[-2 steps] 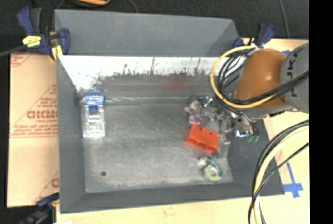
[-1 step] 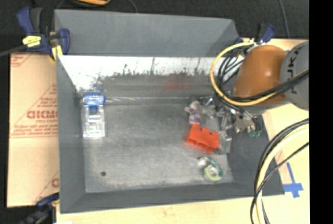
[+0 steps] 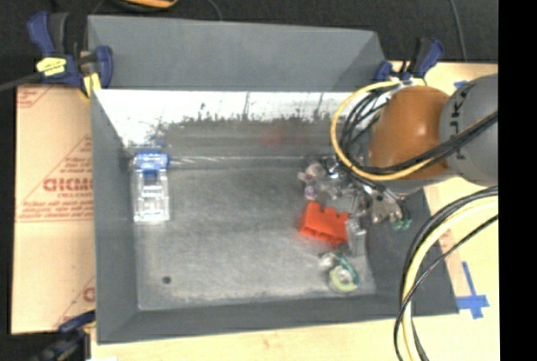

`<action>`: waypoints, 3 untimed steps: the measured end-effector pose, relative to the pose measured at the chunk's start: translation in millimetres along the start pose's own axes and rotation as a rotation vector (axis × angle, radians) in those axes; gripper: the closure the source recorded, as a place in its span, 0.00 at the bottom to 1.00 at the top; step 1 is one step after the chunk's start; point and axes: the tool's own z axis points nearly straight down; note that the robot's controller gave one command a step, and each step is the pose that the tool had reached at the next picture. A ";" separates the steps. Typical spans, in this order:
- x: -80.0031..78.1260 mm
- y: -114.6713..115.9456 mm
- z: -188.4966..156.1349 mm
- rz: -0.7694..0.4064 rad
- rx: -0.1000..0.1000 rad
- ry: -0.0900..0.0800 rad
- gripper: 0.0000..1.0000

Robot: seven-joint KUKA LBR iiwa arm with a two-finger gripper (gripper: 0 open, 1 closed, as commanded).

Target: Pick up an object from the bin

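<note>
My gripper (image 3: 340, 204) is low in the right part of the bin, directly over a red-orange plastic piece (image 3: 323, 223) that lies on the floor there. Its metal parts overlap the top edge of that piece, and I cannot make out the fingertips. A small round pale-green and white thing (image 3: 342, 276) lies just below, near the bin's front right corner. A small clear purplish thing (image 3: 312, 175) sits against the gripper's left side.
A clear plastic box with a blue top (image 3: 151, 185) lies far off at the bin's left side. The orange wrist cover and looped cables hang over the bin's right wall. The middle floor between left and right holds nothing.
</note>
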 end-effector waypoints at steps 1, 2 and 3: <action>-1.6 -1.5 -2.0 -0.001 0.003 -0.005 0.00; -1.8 -1.6 -2.4 -0.002 0.003 -0.005 1.00; -3.1 -2.9 -17.0 -0.002 0.002 -0.003 1.00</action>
